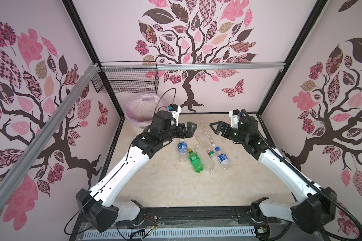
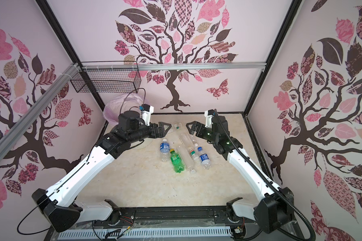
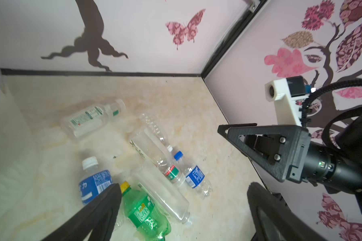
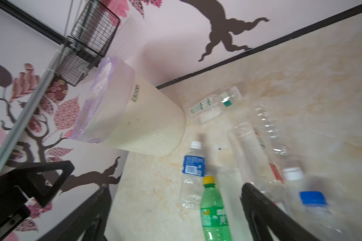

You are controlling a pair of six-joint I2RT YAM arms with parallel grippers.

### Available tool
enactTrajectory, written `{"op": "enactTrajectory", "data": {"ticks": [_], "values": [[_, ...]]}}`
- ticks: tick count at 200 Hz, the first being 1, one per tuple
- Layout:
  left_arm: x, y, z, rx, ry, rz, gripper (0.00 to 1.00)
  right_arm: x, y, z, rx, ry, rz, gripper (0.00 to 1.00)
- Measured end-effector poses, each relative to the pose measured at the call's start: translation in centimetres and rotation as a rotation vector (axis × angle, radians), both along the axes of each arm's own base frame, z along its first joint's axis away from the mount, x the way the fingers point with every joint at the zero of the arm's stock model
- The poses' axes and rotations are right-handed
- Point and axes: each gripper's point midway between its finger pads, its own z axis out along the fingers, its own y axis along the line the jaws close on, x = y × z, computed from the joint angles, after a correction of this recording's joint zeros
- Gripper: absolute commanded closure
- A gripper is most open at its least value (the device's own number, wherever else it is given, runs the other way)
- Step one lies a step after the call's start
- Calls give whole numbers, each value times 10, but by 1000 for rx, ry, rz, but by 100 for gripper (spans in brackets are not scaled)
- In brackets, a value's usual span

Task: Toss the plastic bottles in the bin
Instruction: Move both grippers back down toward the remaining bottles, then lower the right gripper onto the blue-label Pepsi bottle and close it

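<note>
The left gripper (image 1: pixel 193 129) and the right gripper (image 1: pixel 213 128) are held wide open, with nothing gripped. The plastic bottles (image 1: pixel 194 159) are laid in the middle of the table (image 1: pixel 155 183). The bin (image 1: pixel 134 110) is seen back left.

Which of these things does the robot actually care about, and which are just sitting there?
Part of the job:
- green bottle
- white-capped blue-label bottle
- blue-capped bottle
- clear bottles lying among them
- cream bin with lilac bag

Just there:
- black wire basket on the wall
</note>
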Motion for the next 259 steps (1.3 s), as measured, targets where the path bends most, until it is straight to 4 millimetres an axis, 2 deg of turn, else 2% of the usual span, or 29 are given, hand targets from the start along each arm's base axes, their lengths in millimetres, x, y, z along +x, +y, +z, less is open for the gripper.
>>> {"op": "enactTrajectory", "data": {"ticks": [22,46,67,89,127,166,194,259], "values": [[-10,-6,-41,10,107,-26,2,-13,-24,-40,-99,51,-83,1],[-24,-11,-78,14,209,-56,2,-26,-44,-95,-202,149,-139,0],[-32,-12,-94,2,255,-72,2,-39,-56,-134,-264,224,-164,0],[-40,-14,-102,-13,286,-95,2,-50,-64,-160,-307,275,-176,1],[-47,-19,-106,-23,321,-137,2,-61,-74,-187,-352,321,-191,5],[-56,-19,-120,-16,364,-156,2,-68,-78,-202,-370,340,-200,11],[-63,-14,-133,12,403,-157,2,-70,-79,-206,-369,347,-200,15],[-67,-13,-125,-6,400,-164,2,-72,-79,-213,-436,386,-158,18]]}}
